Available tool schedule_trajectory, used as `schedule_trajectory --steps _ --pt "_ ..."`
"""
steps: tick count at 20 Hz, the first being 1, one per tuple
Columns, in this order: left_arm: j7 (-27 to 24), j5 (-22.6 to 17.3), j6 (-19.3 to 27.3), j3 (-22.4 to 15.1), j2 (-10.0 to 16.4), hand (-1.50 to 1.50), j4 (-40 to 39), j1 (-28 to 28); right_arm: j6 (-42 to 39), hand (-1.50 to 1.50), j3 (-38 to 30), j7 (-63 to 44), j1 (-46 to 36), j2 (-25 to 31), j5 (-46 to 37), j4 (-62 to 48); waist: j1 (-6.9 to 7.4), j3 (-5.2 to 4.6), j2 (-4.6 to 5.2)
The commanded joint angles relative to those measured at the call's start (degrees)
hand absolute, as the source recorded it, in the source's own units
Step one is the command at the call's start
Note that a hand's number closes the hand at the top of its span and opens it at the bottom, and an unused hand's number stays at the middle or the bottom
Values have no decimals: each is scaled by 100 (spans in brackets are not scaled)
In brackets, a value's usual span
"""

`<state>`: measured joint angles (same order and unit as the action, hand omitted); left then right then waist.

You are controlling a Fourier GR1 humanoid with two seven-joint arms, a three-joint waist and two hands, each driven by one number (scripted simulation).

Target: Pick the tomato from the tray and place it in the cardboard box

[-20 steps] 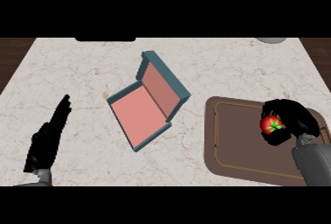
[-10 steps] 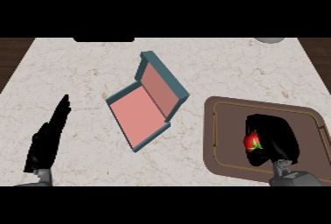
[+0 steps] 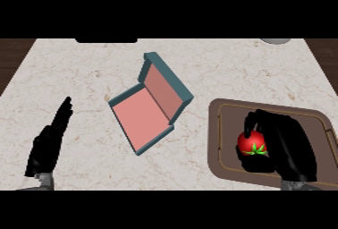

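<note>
**Red tomato [image 3: 252, 144] in my grasp, box comes next**

The tomato sits in my right hand [image 3: 285, 142], fingers and thumb curled round it so only its red side and green stalk show. It is over the left part of the brown tray [image 3: 230, 120]; it has left the tray's floor.

I judge this to be the carry step, with the grasp already done. The next move calls for a sweep further left to the cardboard box [image 3: 140, 120]. The box lies open on the counter, apart from the tray, pink inside and teal outside, its lid tilted back.

My left hand [image 3: 48, 144] rests at the left, fingers straight and pressed together.

No brand, label or writing is readable on the box or tray.
</note>
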<state>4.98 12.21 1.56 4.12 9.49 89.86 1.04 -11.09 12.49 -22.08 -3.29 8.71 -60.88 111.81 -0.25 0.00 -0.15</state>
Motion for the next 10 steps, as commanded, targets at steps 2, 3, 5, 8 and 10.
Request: schedule_trajectory --steps 2,3,5,8,10 --pt "-258 -58 -42 43 -19 0 -222 47 -55 150 299 31 -571 -616 530 599 53 -4 8" --pt "53 -154 -221 68 139 0 232 90 -312 150 -15 25 -669 -512 877 943 58 1 -9" --pt "-30 56 -18 -26 -16 0 14 77 -386 150 244 32 -726 -619 878 936 37 -1 6" --pt "87 126 32 -151 -135 0 278 236 -522 150 631 -848 -1359 -857 941 999 67 -2 4" --pt "203 -81 -161 23 -6 0 333 142 -268 150 498 -764 -1833 -862 1106 427 73 -1 12"
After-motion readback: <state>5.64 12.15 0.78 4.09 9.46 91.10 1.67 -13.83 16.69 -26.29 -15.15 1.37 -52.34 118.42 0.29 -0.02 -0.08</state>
